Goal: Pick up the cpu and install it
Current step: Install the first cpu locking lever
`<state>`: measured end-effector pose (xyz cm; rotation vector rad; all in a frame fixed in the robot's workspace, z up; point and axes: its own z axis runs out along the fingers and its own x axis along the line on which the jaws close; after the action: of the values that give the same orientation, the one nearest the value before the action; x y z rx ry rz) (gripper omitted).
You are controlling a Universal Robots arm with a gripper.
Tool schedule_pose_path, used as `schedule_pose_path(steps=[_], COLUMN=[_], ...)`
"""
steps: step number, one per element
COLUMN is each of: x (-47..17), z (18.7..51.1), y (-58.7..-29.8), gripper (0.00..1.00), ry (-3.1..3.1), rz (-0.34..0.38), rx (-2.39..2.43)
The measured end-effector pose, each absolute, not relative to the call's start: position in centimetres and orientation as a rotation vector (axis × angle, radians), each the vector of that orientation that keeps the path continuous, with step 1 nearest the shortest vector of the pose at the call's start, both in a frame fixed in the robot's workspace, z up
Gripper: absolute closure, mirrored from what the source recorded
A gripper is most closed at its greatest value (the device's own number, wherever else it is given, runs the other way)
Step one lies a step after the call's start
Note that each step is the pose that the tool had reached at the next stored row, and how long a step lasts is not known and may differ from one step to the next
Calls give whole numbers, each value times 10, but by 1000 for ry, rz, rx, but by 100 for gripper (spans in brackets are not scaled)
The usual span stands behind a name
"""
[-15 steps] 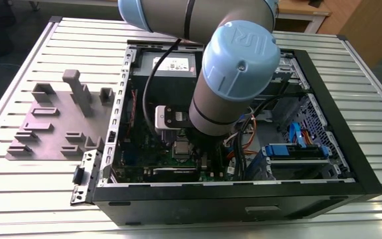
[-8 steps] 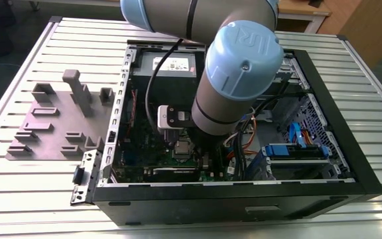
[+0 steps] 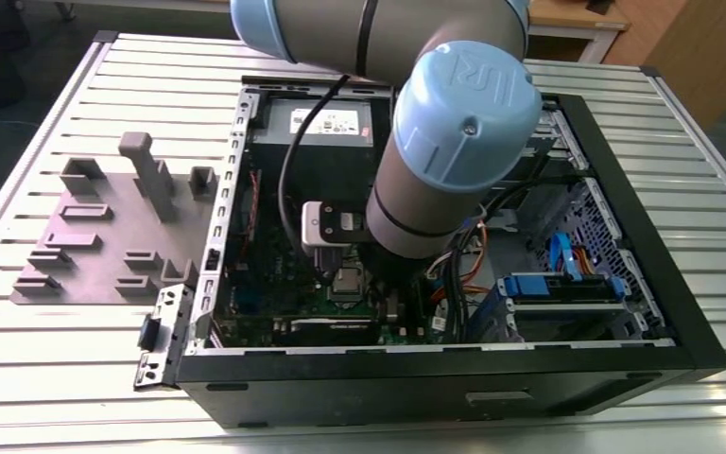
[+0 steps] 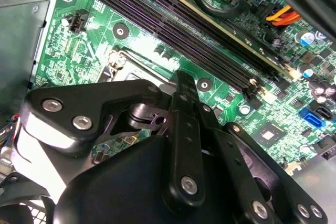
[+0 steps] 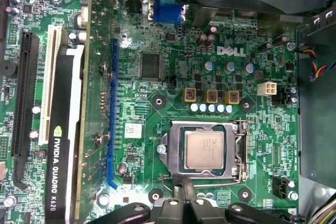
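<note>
The cpu (image 5: 203,150), a small silver square chip, lies flat inside the metal socket frame (image 5: 241,150) on the green motherboard (image 5: 157,108). In the exterior view the cpu (image 3: 348,281) shows just below the arm's wrist, deep in the open computer case (image 3: 615,236). My gripper (image 5: 185,191) hovers right beside the socket's edge, its black fingers pressed together with nothing between them. In the second wrist view the gripper (image 4: 184,85) points down at the board next to the socket corner (image 4: 118,61).
A graphics card (image 5: 63,156) stands beside the socket, with memory slots (image 4: 199,24) on the other side. Cables and a blue drive bay (image 3: 562,287) fill the case at the exterior view's right. A grey fixture plate (image 3: 111,236) lies outside the case at the left.
</note>
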<state>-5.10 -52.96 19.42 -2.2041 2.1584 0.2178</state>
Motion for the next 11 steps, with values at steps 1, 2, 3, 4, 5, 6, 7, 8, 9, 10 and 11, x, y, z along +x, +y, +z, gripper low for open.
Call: schedule_pose_path(steps=[1, 2, 3, 4, 5, 6, 7, 8, 9, 10, 11], x=[-51, -51, -51, -51, -51, -51, -51, -51, -51, -51, -51], z=[194, 194, 194, 194, 194, 193, 193, 193, 193, 193, 192], y=[-530, -530, -531, -531, -532, -532, -532, -532, -532, -532, -532], gripper=[89, 89, 89, 89, 89, 89, 89, 89, 89, 89, 89], ry=[2159, 2161, 2162, 2163, 2163, 2163, 2163, 2163, 2163, 2163, 2163], rz=[216, 214, 211, 210, 209, 209, 209, 209, 208, 208, 208], rx=[-2205, -2206, -2207, -2208, -2209, -2209, -2209, -2209, -2209, -2209, -2208])
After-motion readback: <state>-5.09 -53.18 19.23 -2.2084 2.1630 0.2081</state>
